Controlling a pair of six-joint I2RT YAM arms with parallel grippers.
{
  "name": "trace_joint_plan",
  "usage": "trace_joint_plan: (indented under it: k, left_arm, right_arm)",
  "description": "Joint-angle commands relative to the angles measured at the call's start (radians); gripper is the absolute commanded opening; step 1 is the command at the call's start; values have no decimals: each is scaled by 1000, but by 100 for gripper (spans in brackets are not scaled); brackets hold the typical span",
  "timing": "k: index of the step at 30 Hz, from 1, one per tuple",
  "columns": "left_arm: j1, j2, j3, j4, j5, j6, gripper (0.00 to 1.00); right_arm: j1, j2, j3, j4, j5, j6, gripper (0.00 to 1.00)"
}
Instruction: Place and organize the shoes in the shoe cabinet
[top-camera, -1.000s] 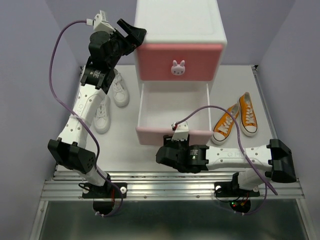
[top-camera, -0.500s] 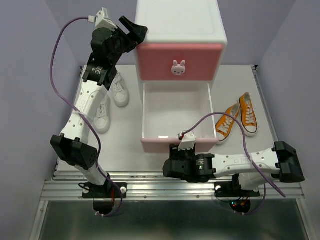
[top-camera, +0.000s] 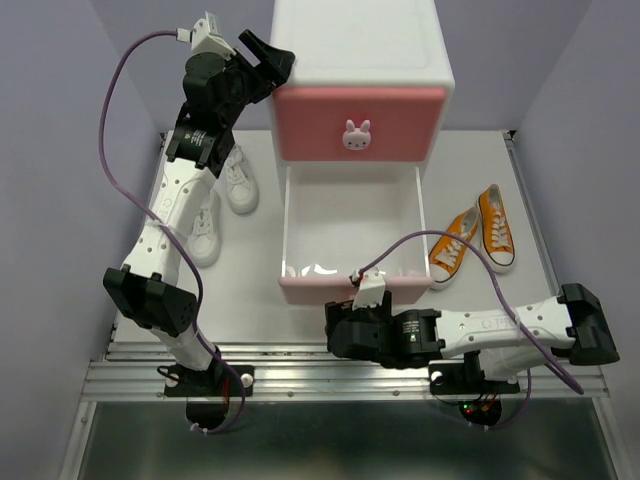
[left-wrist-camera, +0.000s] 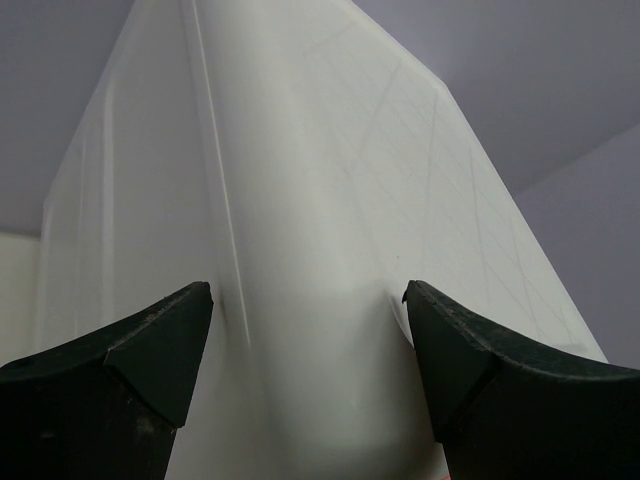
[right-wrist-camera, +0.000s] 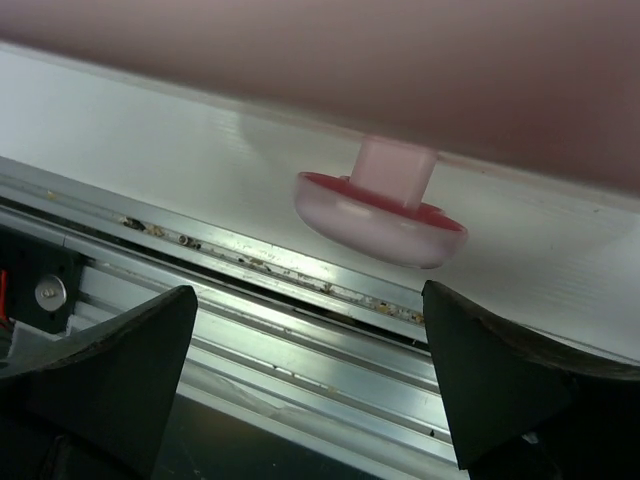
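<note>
White cabinet blocks the wide-open left hand; the drawer knob faces the wide-open right hand.

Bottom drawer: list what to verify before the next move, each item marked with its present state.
1. Bottom drawer pulled out: ok.
2. No shoes in it yet: ok.
3. Right hand open, the knob between its fingers but not gripped: ok.
4. Left hand open astride the cabinet corner; whether it touches: cannot tell.
5. Orange shoes side by side on the table right of the drawer, nothing over them: ok.
6. White shoes clear to reach: not ok, the left arm covers part of them.
</note>
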Motion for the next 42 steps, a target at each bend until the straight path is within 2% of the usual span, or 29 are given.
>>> trace_joint_plan:
  k: [1,7,14,17,20,22,23,25,27,29,30,37,42]
  left_arm:
    - [9,81,-58,-296,-65,115,88]
    - [9,78,-46,-319,-65,115,88]
    - [11,98,1,-368,-34,112,88]
    - [12,96,9,-372,-33,104,88]
    - [11,96,17,-379,-25,102,88]
    - [11,98,20,-381,-22,96,88]
    - [11,99,21,-382,-14,96,88]
    - [9,104,35,-390,-14,95,88]
    - [11,107,54,-396,-27,99,88]
    - [11,111,69,-411,-30,102,88]
    - [11,119,86,-416,-33,112,88]
    - [11,144,118,-456,-14,115,88]
    - [11,163,158,-479,-8,135,88]
  right_arm:
    - [5,-13,54,-3,-38,-9,100]
    - [5,-61,117,-52,-41,-29,100]
    - [5,-141,262,-76,171,-144,100]
    - [5,-161,307,-142,251,-88,100]
    - [-33,-208,329,-214,324,55,100]
    - [-120,-245,327,-230,263,80,100]
    - [-251,-253,333,-230,228,60,100]
    - [-383,-257,345,-230,123,-26,100]
    - [-513,-244,370,-231,81,-125,100]
    - [-573,-224,388,-234,65,-184,100]
    - [-649,-196,397,-247,26,-207,100]
    - [-982,-32,445,-248,-217,-259,100]
    - [-1164,92,532,-245,-289,-353,100]
